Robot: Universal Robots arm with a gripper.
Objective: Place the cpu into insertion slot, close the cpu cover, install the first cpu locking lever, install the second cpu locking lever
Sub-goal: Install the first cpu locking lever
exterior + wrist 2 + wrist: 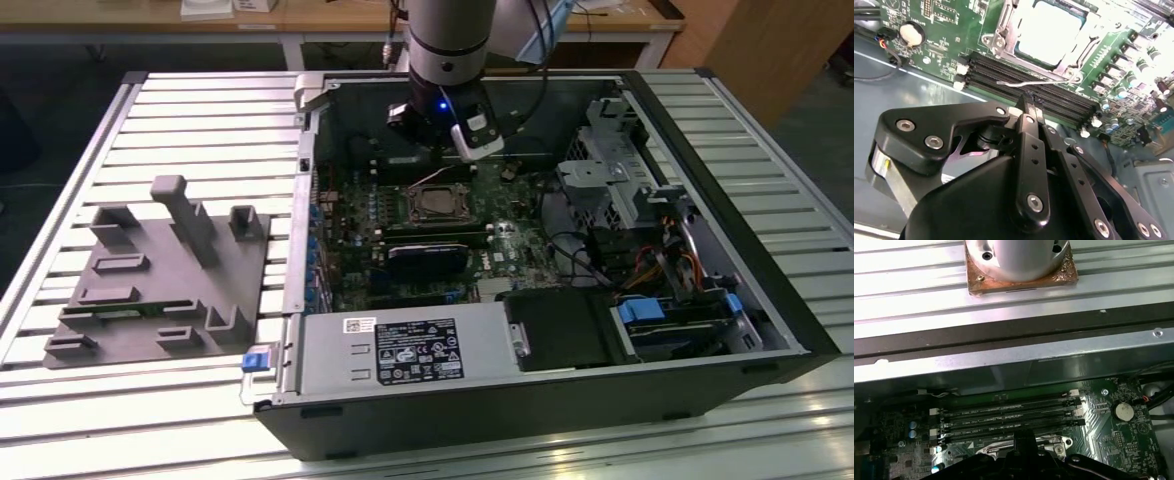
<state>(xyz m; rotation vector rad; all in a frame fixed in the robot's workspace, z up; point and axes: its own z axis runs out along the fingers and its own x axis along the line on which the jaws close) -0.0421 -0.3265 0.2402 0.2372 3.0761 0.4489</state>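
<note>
The cpu (1051, 32) lies in the insertion slot (435, 207) on the green motherboard, its pale metal top facing up. The silvery cpu cover (1004, 30) frames it and looks lowered around it. A thin wire locking lever (1054, 79) runs along the socket's edge next to the memory slots. My gripper (1028, 100) is shut with its black fingers pressed together, the tip right at this lever; I cannot tell whether they touch. In the exterior view the gripper (441, 168) hangs just behind the socket. The first wrist view shows the gripper (1024, 437) at the socket's rim.
Long black memory slots (1009, 412) lie between the socket and the case wall (1004, 360). A coin battery (1124, 411) sits beside them. The power supply (400, 350) and drive bays (667, 310) fill the case's near side. A grey fixture (167, 275) stands on the slatted table.
</note>
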